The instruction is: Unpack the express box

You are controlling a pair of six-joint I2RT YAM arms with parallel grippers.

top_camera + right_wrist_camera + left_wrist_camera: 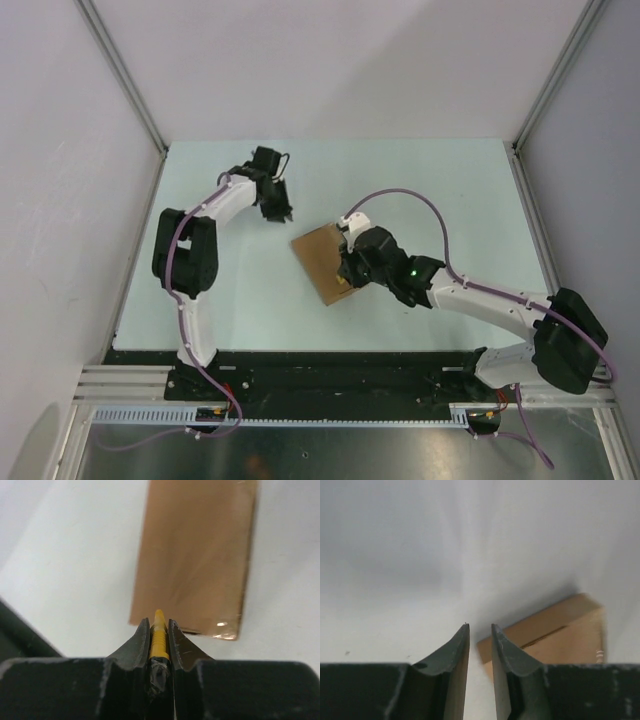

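Pale table [420, 180] ringed by white walls [60, 150]: the brown cardboard box [318, 255] lies flat directly beneath and ahead of the right hand [347, 272], which is clenched on a slim yellow tool [159, 632]. Seen from that wrist, the box top stretches away just beyond the fingertips. The left hand [279, 208] hovers apart from the box's far left corner, fingers slightly parted and grasping nothing; the box sits ahead and to its right. From above, the right hand hides the box's right side. Most of the tool is buried between the fingers, and whether its tip touches the cardboard cannot be told.
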